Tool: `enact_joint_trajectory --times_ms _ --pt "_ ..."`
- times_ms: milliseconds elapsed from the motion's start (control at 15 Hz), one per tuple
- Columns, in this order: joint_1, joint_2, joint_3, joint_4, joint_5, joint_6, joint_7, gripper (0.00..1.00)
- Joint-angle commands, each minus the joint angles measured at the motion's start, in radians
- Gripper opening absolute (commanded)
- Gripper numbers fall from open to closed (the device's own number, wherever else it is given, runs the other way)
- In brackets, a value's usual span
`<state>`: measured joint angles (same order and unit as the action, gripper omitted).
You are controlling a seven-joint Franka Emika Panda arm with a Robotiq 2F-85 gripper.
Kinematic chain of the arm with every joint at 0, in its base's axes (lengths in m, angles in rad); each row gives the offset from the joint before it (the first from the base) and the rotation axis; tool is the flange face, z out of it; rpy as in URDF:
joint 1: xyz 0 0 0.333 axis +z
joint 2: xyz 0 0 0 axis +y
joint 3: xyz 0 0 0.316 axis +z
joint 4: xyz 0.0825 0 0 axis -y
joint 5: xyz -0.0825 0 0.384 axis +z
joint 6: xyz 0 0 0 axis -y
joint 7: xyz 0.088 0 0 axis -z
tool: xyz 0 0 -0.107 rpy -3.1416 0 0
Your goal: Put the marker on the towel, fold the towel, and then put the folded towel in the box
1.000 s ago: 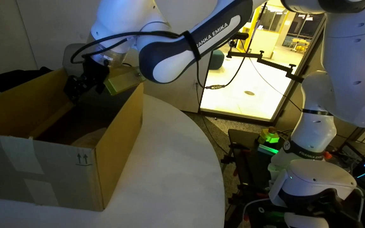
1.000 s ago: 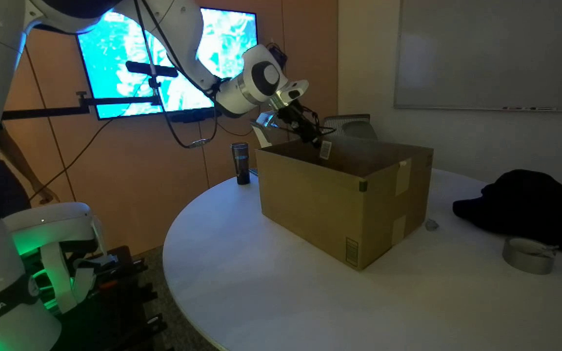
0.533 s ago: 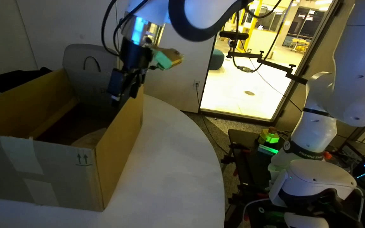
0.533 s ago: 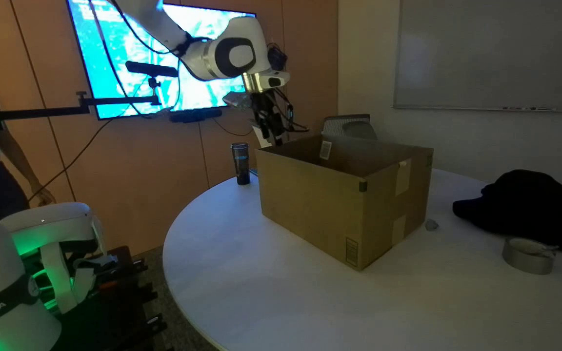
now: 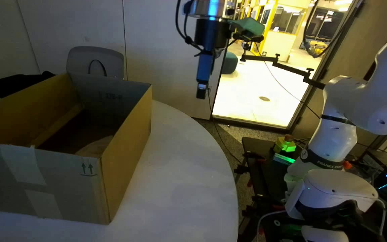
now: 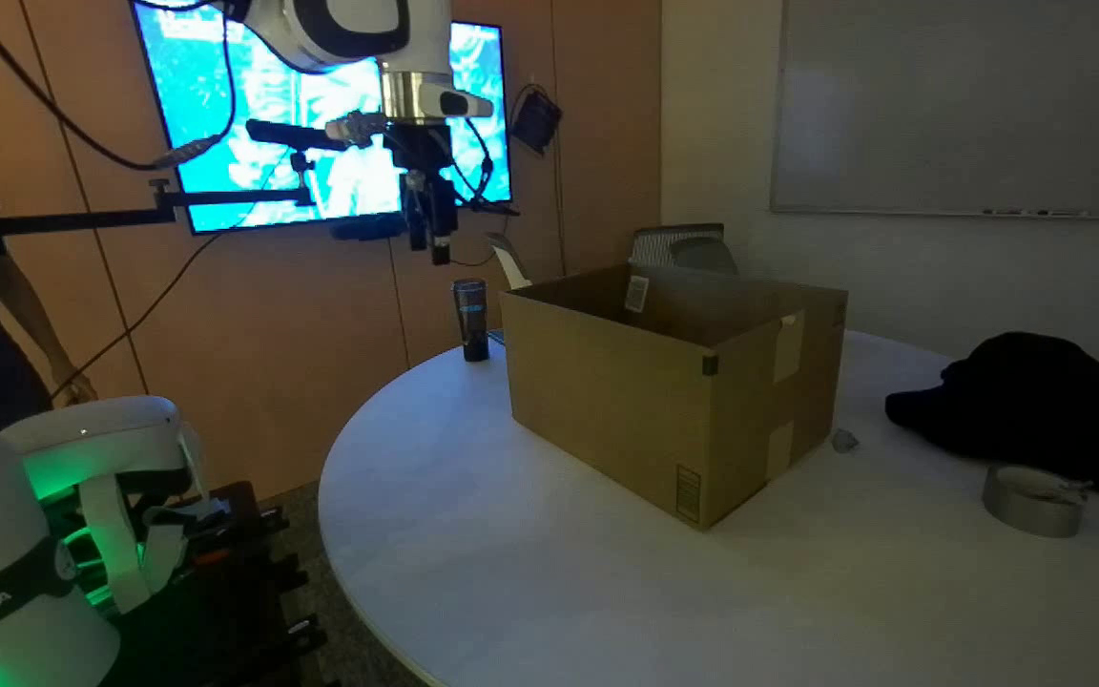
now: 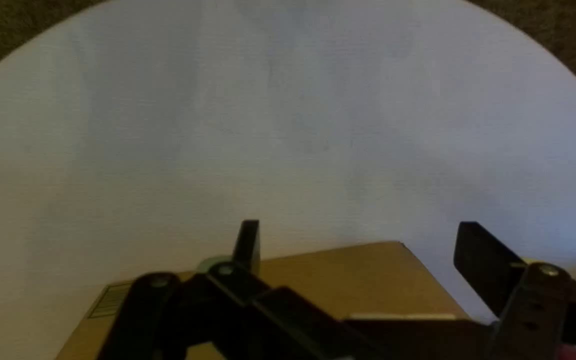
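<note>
The cardboard box (image 5: 69, 193) stands open-topped on the round table; it also shows in an exterior view (image 6: 607, 401) and at the bottom of the wrist view (image 7: 348, 280). A pale rounded shape (image 5: 96, 147) lies on its floor, partly hidden by the near walls; I cannot tell whether it is the towel. No marker is visible. My gripper (image 5: 202, 92) hangs pointing down, raised and clear of the box, beside it in an exterior view (image 6: 425, 250). In the wrist view its fingers (image 7: 358, 225) are wide apart with nothing between them.
On the white table (image 6: 511, 553) stand a dark tumbler (image 6: 471, 320) behind the box, a tape roll (image 6: 1034, 510), a small grey scrap (image 6: 843, 440) and a black cloth heap (image 6: 1036, 401). Chairs (image 5: 96, 55) stand behind. A person (image 6: 25, 305) is near the arm's base.
My gripper was tilted down into the box; it has risen out over the rim, swung upright and moved away from the box, toward the arm's base. The box has not moved.
</note>
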<state>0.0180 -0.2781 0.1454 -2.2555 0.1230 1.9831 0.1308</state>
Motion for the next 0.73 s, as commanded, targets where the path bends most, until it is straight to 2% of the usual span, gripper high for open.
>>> enact_joint_trajectory --times_ms 0,333,400,667 --pt "0.039 -0.218 -0.046 -0.163 0.022 -0.050 -0.070 1.00" --pt "0.052 -0.414 -0.100 -0.301 0.019 -0.064 -0.136 1.00" --pt "0.044 -0.314 -0.074 -0.230 -0.002 -0.076 -0.093 1.00" --pt "0.043 -0.333 -0.079 -0.250 -0.002 -0.076 -0.096 1.00"
